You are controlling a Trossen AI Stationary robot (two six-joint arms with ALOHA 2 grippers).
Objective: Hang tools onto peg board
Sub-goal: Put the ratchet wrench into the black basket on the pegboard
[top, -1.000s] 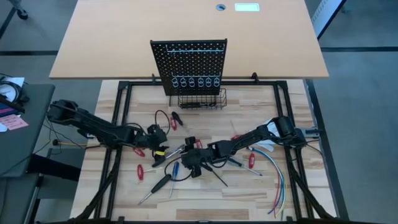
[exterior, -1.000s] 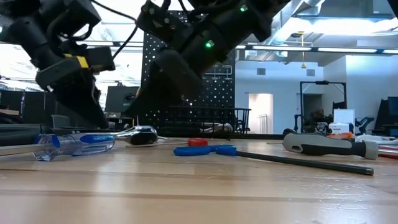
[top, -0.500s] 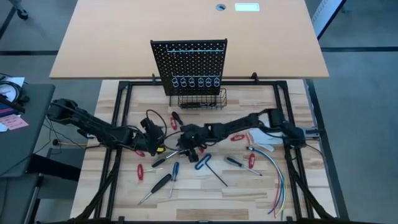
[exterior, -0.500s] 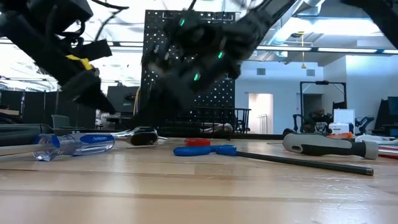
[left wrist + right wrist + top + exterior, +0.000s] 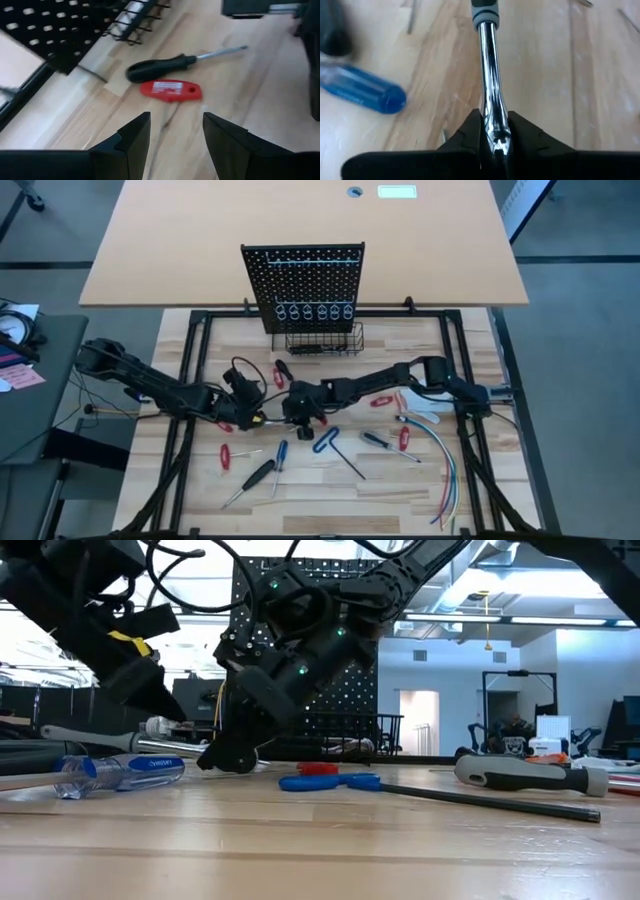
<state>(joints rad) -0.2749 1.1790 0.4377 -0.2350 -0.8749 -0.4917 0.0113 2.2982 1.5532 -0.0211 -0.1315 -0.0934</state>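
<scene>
One ratchet (image 5: 489,85) now gripped by right claw (image 5: 492,131).

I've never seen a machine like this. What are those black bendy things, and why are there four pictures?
They are two robot arms, each ending in jaws for grabbing. One picture looks down from above, one looks level across the table, and two come from cameras on the arms' wrists. Tools lie scattered on the table: screwdrivers, red-handled ones, a blue hex key. The right gripper pinches a shiny ratchet down at the table. The left gripper is open and empty, above a black screwdriver. The black peg board at the back is where tools get hung.
</scene>
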